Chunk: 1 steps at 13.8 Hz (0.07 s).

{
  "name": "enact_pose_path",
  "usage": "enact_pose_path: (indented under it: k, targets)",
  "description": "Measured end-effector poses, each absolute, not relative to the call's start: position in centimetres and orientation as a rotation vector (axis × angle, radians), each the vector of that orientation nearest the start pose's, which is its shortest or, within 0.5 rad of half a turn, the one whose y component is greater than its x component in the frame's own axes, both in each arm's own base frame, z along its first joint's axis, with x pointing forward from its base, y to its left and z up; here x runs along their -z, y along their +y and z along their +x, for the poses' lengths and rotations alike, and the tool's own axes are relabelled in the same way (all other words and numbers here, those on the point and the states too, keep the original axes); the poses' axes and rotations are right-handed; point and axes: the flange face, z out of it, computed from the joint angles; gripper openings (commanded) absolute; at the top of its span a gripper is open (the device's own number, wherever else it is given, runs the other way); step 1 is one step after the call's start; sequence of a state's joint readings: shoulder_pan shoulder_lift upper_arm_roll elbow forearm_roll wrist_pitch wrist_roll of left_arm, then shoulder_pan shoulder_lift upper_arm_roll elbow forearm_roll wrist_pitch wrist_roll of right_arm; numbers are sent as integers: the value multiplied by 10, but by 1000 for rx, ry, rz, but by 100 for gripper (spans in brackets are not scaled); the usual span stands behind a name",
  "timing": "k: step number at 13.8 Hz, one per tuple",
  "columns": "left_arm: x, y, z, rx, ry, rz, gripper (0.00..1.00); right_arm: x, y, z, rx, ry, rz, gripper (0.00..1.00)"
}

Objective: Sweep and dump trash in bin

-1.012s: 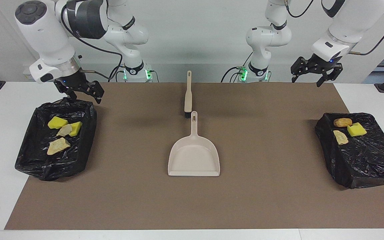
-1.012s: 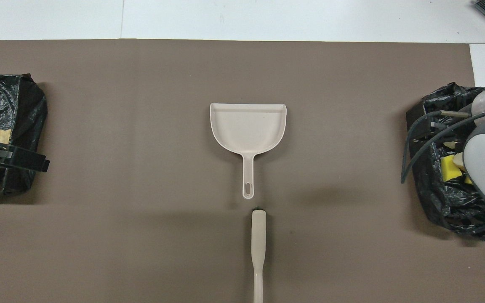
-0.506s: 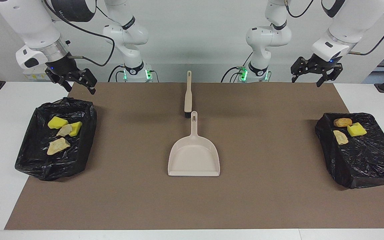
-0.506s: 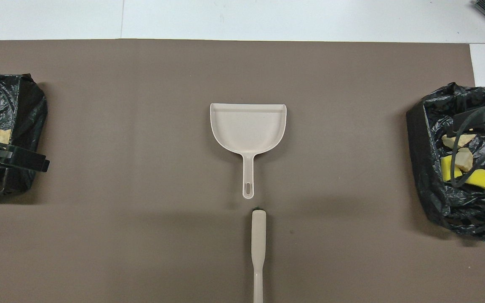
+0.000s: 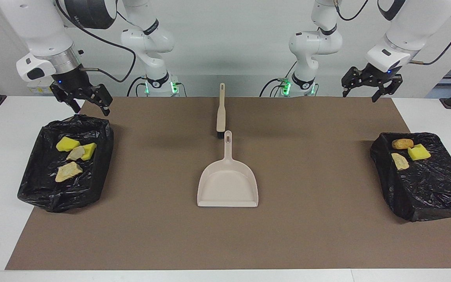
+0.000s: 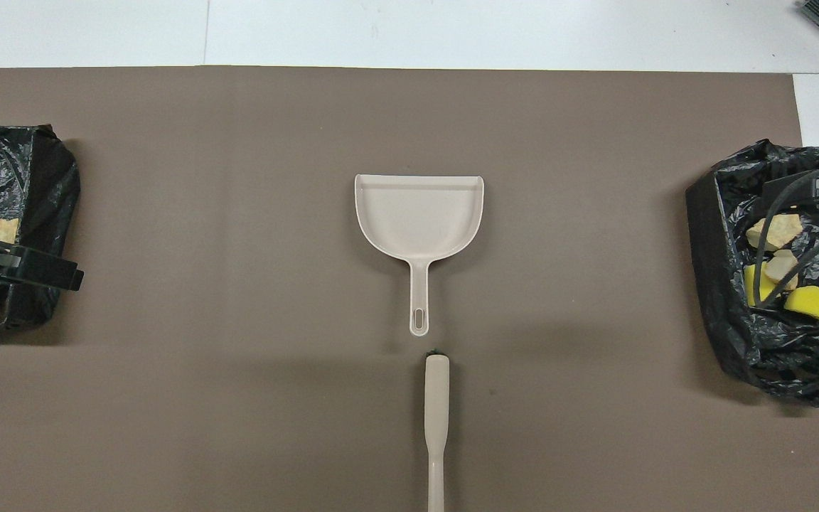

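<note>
Trash: four scraps [image 5: 73, 154] lie in the black-lined bin [image 5: 41, 188] at the right arm's end; three scraps [image 5: 405, 150] lie in the bin [image 5: 429, 192] at the left arm's end. Between the bins lies the dustpan [image 5: 228, 184], its handle at twelve o'clock in the facing view, brush [image 5: 220, 111] just beside. Right gripper [image 5: 82, 102] and left gripper [image 5: 368, 88] hang over the bins' inner edges, open wide, holding nothing.

beige dustpan [image 5: 228, 184], beige brush [image 5: 220, 111], brown mat [image 5: 311, 219], black bin liners [image 5: 53, 192], yellow sponge chunks [image 5: 67, 143]
</note>
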State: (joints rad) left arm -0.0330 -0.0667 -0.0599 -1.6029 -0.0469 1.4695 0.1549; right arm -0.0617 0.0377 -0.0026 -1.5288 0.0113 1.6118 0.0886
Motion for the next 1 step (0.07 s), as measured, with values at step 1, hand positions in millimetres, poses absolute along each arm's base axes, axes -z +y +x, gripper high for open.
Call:
enact_pose_path:
  k: [1]
  targets:
    - [-637,-55,520,-104,398,-3160,100,-627,-35,570,69,237,-3120,100]
